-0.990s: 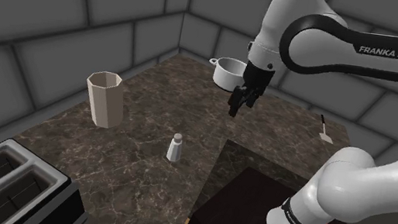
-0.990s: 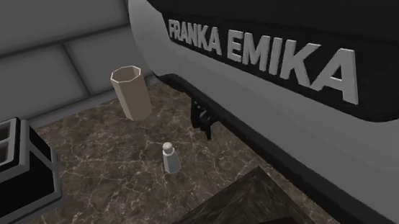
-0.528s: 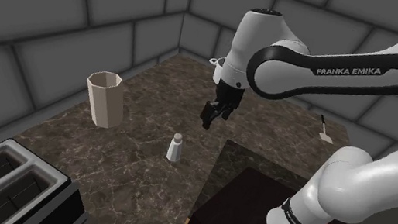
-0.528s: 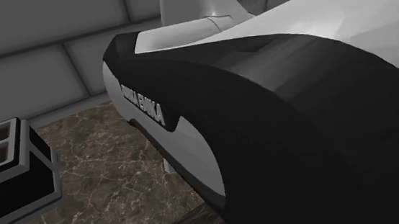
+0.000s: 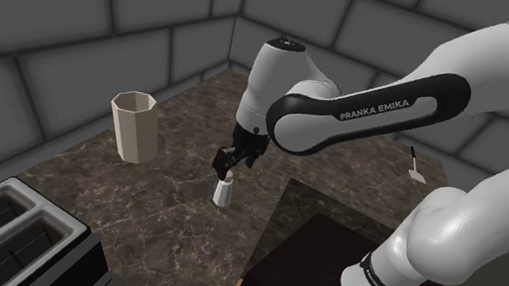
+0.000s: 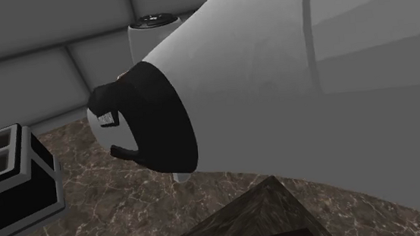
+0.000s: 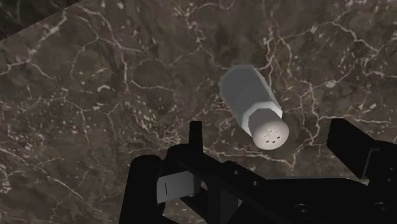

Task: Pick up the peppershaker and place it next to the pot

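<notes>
Swung across since the earlier frame: arm, now brought directly over the shaker. Counter: dark, marbled, below the gripper. Gripper: fingers spread wide, nothing held. Shaker: upright, just beneath and between the fingers, untouched. It is judged light, rigid, smooth and easily toppled, and is best clasped at mid-body, under the cap.

Counter is rendered as dark marble-like stone with pale veins. Pepper shaker is drawn pale grey, smooth and matt; its material cannot be told. Gripper is finished matt black. Arm is shelled in smooth white with a slight sheen.
</notes>
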